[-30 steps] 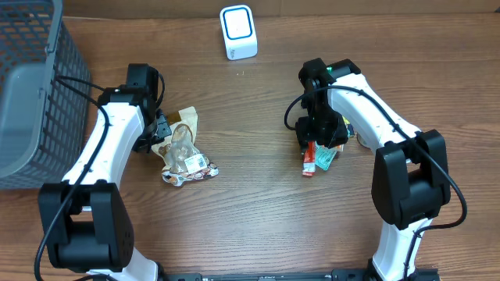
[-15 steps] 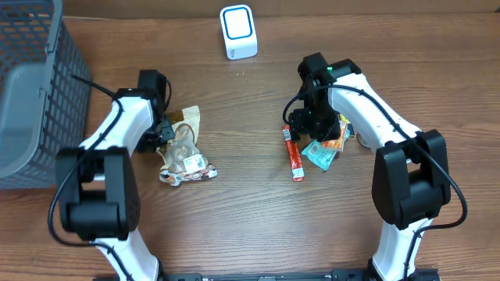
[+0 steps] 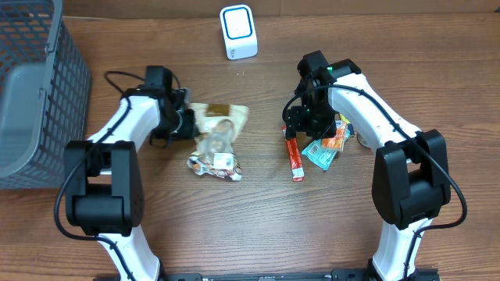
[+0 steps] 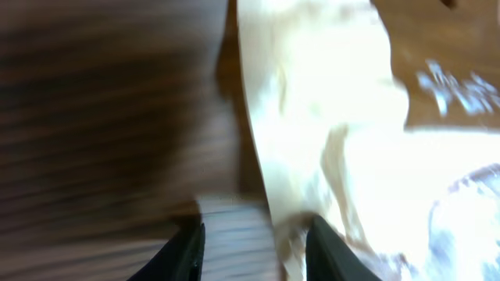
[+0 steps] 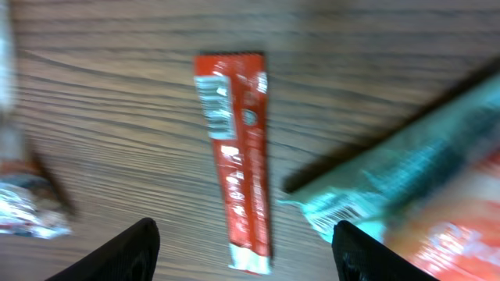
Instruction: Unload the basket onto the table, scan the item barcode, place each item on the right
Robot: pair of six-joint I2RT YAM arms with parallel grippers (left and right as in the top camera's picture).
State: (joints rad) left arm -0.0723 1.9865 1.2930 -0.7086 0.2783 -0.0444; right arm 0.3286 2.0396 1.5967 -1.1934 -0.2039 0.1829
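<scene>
Two arms work over a wooden counter [image 3: 258,218]. At far left stands a grey wire basket [image 3: 31,94]. Left of centre, the left claw [image 3: 186,123] lies low at the left end of a clear snack bag [image 3: 215,140]. Its wrist view is blurred but shows the fingers parted with bare wood between them and the film touching only one finger, so nothing is gripped. Since a second ago the bag has shifted right and turned, nearer the frame's centre. At top centre the white scanner [image 3: 238,31] stands well apart from every item. Right of centre, the right claw [image 3: 301,123] hovers with its fingers wide apart over a red stick packet [image 3: 294,158]. A second ago that packet hung in this claw; it now lies flat on the counter. Just right of it lie a teal packet [image 3: 320,154] and an orange packet [image 3: 336,140]. Judgement: neither candidate item faces the scanner, so a fresh grasp must come first.
</scene>
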